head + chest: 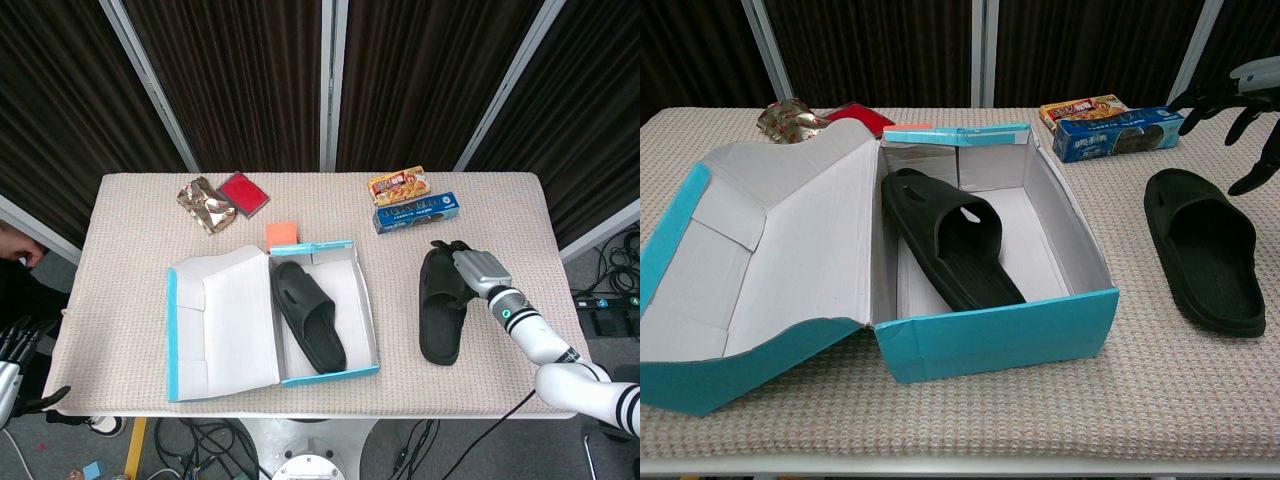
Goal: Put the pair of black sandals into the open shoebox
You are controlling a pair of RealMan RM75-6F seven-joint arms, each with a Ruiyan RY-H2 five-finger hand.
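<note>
An open turquoise shoebox [330,376] [1000,340] stands mid-table, its lid [225,320] folded out to the left. One black sandal [308,315] [950,240] lies inside it, along the left wall. The other black sandal [441,308] [1203,250] rests on the cloth to the right of the box. My right hand [472,268] [1240,100] hovers at that sandal's far right end with its fingers spread and nothing in them. My left hand [12,350] hangs off the table's left edge, holding nothing, fingers apart.
At the back right lie a yellow snack box [398,185] [1080,108] and a blue box [415,213] [1118,133]. A foil wrapper [205,205] and a red packet [244,192] sit back left. An orange block [281,235] lies behind the shoebox.
</note>
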